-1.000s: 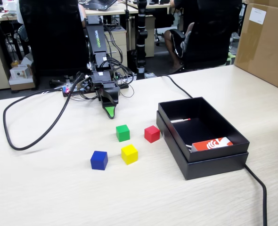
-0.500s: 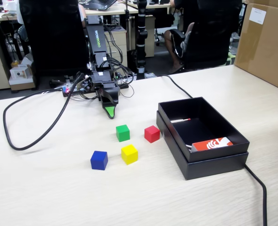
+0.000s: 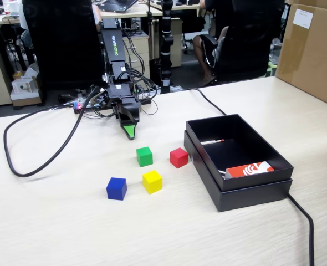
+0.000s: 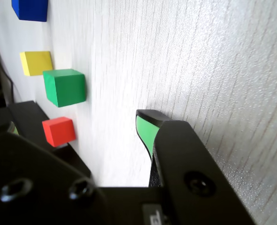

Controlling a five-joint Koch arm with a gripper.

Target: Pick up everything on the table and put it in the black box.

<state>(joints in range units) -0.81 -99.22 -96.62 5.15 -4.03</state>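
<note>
The gripper (image 3: 130, 133) hangs low over the table (image 3: 69, 221), nose down, just behind the cubes; only one green-lined tip shows clearly in either view, so I cannot tell how far the jaws stand apart, and nothing is seen in them. All four cubes lie on the bare wood, none in the black box (image 3: 274, 166); the green cube (image 3: 144, 157) is nearest the gripper, the red cube (image 3: 178, 158) just beside the box, the yellow cube (image 3: 152, 181) and blue cube (image 3: 116, 188) farther forward. The likely first step is the green one: open wide, come straight down with the jaws square to two flat faces, close at mid-height; a skewed approach could nudge it towards its neighbours. The cubes look hard, smooth and sharp-edged; the box is matte and shallow, a tray nested under it, an orange-and-white card (image 3: 250, 169) lying inside.
</note>
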